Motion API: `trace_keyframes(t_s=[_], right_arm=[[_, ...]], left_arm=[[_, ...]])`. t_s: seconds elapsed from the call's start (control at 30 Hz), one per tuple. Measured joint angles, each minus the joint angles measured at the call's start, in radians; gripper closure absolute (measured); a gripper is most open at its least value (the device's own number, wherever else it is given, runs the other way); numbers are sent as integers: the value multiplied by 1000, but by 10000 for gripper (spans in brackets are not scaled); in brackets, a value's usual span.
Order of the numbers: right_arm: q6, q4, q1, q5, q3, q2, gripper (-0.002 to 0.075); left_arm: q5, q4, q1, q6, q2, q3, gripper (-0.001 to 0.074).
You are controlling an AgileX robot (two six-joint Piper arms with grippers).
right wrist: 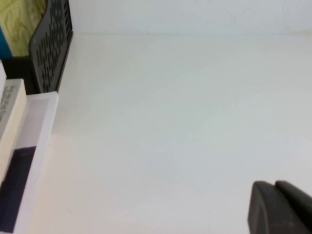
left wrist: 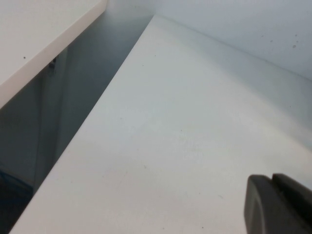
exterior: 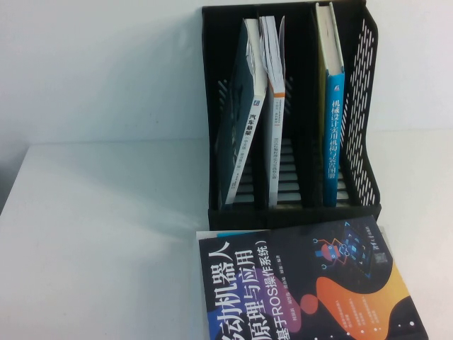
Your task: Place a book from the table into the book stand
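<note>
The pale yellow-cream book with a blue spine [exterior: 333,120] stands upright in the right slot of the black book stand [exterior: 362,106] at the back of the white table [exterior: 106,227]. Its yellow cover [right wrist: 19,22] shows behind the stand's perforated wall [right wrist: 51,44] in the right wrist view. Neither arm shows in the high view. My left gripper [left wrist: 271,177] is shut and empty over bare table near its left edge. My right gripper [right wrist: 274,184] is shut and empty over bare table to the right of the stand.
A teal-covered grey book [exterior: 241,120] leans in the left slot, an orange-edged grey book [exterior: 277,92] in the middle slot. A black book with an orange-purple robot cover [exterior: 304,290] lies flat in front of the stand; its white edge [right wrist: 29,141] shows in the right wrist view.
</note>
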Motion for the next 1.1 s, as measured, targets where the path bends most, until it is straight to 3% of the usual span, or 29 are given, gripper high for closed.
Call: trace_keyframes(t_s=[0.27, 1.1], right_arm=[[-8, 11, 90, 0, 0, 0, 729], [-14, 17, 99, 0, 0, 0, 729]], left_arm=[[0, 0, 0, -2, 0, 0, 737], [-4, 0, 0, -2, 0, 0, 738]])
